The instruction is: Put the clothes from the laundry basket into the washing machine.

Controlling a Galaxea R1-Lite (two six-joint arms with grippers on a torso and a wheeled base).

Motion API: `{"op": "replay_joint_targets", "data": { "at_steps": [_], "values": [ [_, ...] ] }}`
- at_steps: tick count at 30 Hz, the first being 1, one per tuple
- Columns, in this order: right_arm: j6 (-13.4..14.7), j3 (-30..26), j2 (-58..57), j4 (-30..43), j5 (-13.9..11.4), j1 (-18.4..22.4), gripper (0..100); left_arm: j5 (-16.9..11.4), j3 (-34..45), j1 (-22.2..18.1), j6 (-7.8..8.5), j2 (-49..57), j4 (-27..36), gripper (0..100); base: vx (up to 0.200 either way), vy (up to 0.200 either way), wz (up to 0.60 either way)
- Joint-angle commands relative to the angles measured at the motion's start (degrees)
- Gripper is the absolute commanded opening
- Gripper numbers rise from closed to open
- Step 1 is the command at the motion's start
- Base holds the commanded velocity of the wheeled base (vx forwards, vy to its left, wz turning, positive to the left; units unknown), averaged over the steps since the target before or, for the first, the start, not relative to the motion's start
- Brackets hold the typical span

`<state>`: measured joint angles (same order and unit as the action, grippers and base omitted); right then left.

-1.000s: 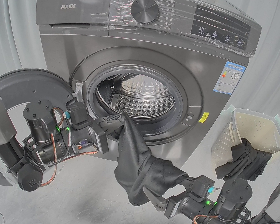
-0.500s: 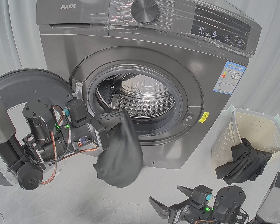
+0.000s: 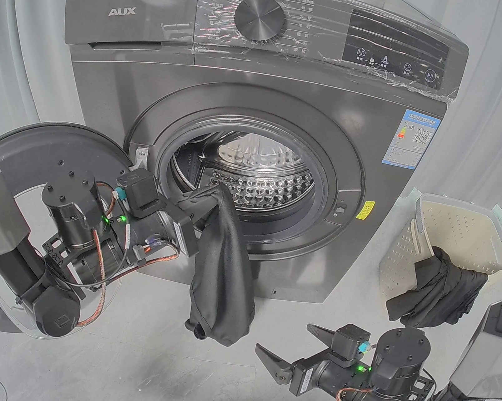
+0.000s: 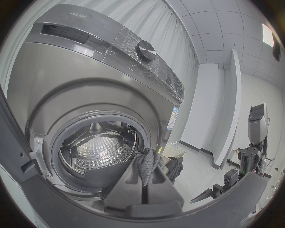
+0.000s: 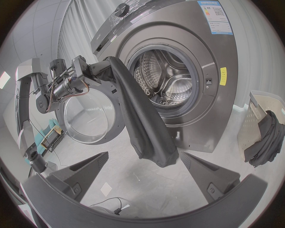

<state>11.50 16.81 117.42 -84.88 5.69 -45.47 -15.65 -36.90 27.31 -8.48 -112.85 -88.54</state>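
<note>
While your left gripper (image 3: 203,201) pinches the garment (image 3: 223,269) by its top before the washer (image 3: 251,84) mouth, it hangs long axis vertical, free end toward the floor; your right gripper (image 3: 284,343), spread and empty, released that end a second ago and sank lower.

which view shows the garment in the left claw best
Right wrist view: the black garment hangs in full from the left claw. Head view shows it too, steeper; left wrist view catches its pinched bunch.
</note>
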Motion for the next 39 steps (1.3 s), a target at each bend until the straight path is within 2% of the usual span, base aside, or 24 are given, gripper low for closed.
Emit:
{"op": "replay_joint_targets", "data": {
  "at_steps": [1, 6, 7, 8, 18, 23, 27, 33, 35, 39],
  "values": [
    [-0.07, 1.56, 1.76, -0.11, 0.02, -0.23, 100, 0.18, -1.42, 0.11, -0.04, -0.09, 0.12, 0, 0.000, 0.000, 0.00],
    [-0.69, 2.79, 2.90, -0.11, 0.02, -0.14, 100, 2.03, -3.70, 0.03, -0.04, -0.09, 1.26, 0, 0.000, 0.000, 0.00],
    [-0.77, 3.58, 3.61, -0.81, -0.16, -0.23, 100, 3.79, -4.85, 0.11, -0.04, -0.09, 2.23, 0, 0.000, 0.000, 0.00],
    [-0.95, 3.93, 4.05, -1.07, -0.16, -0.23, 100, 4.31, -5.29, 0.11, -0.04, -0.09, 2.58, 0, 0.000, 0.000, 0.00],
    [-1.21, 6.57, 9.14, -3.45, -0.33, -0.14, 100, 4.75, -10.03, 0.47, -0.04, -0.09, 8.47, 0, 0.000, 0.000, 0.00],
    [-2.18, 9.64, 12.04, -3.36, -0.60, 0.03, 100, 6.16, -14.60, 0.47, 0.05, -0.44, 12.34, 0, 0.000, 0.000, 0.00],
    [-2.18, 13.25, 14.94, -3.18, -2.09, 0.12, 100, 6.25, -16.89, 0.55, -0.04, -0.53, 14.27, 0, 0.000, 0.000, 0.00],
    [-2.18, 19.93, 20.74, -2.39, -6.57, 0.65, 100, 6.25, -18.21, 0.55, 0.05, -0.71, 14.62, 0, 0.000, 0.000, 0.00],
    [-2.18, 23.71, 23.56, -1.78, -6.75, 0.82, 100, 6.25, -18.29, 0.47, 0.05, -0.71, 14.71, 0, 0.000, 0.000, 0.00],
    [-2.18, 27.66, 26.11, 1.47, -6.84, 0.82, 100, 6.25, -18.29, 0.55, -0.04, -0.79, 14.71, 0, 0.000, 0.000, 0.00]
  ]
}}
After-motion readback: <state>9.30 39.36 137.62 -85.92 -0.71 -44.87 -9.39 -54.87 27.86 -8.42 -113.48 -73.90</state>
